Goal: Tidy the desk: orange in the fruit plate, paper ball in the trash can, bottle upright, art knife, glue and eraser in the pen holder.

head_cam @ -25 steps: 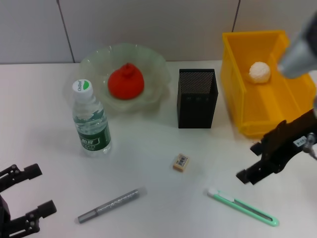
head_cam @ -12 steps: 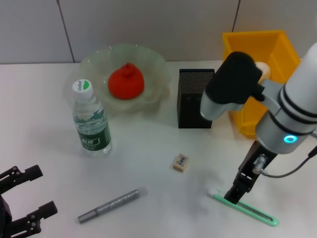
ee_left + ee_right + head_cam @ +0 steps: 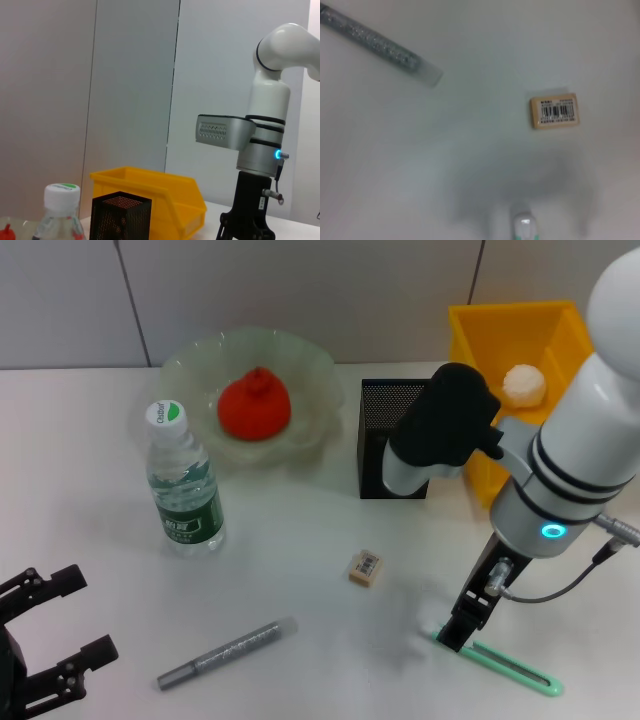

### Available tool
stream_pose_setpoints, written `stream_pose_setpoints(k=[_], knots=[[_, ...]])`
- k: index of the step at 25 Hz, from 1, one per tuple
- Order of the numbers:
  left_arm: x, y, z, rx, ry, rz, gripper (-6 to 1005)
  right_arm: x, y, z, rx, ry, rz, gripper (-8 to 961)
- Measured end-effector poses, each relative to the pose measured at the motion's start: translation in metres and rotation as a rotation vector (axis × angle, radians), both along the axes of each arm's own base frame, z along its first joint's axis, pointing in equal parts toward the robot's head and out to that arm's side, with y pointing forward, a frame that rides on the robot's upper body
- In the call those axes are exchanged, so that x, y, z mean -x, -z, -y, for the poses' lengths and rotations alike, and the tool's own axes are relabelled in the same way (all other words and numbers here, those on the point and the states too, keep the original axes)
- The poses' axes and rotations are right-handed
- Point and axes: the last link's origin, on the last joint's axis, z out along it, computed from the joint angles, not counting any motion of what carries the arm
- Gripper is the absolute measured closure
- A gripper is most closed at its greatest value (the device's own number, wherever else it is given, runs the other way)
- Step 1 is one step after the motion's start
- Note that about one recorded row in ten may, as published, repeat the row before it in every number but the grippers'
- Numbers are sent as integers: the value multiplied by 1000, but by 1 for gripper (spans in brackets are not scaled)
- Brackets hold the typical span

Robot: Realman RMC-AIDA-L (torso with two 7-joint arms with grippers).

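**Right claw down on the knife's white end**

The right claw (image 3: pixel 455 632) stands at the white-tipped end of the one art knife (image 3: pixel 505 662), a slim mint-green bar lying flat at about five o'clock on the white worktop (image 3: pixel 300 570); its fingers are apart, not yet closed on the knife. The right arm rises from it as a white cylinder with black bands and a lit blue ring.

At about nine o'clock from that claw lies the single eraser (image 3: pixel 365 567), a small beige block with a printed barcode label. Farther toward seven o'clock lies the one glue (image 3: pixel 226 652), a thin silver-grey glittery stick with a clear cap. Both lie apart from the knife.

At twelve o'clock from the eraser stands the one pen holder (image 3: pixel 390 430), a square black mesh cup. Beside it at three o'clock sits the one trash can (image 3: pixel 480 420), a bright yellow rectangular plastic bin, with one wrinkled white paper ball (image 3: pixel 524 384) inside.

Toward eleven o'clock the single rough-skinned orange (image 3: pixel 255 405) rests in the translucent pale-green fruit plate (image 3: pixel 190 365) with its scalloped rim. The one clear bottle (image 3: pixel 184 484), green-labelled and white-capped, stands upright just beside it.

The left claw (image 3: pixel 62 635) sits at eight o'clock, fingers apart and empty.
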Motion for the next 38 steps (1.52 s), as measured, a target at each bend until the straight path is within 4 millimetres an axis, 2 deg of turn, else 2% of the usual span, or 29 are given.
stream_pose_setpoints(k=[21,26,38], knots=[[4,3,2,17,-16,-22,206,1,30,1,28,-42,42,301],[3,3,1,17,-13,-21,206,1,32,1,26,-49,40,528],[4,2,1,15,-18,-27,214,-1,37,3,52,-34,59,545]])
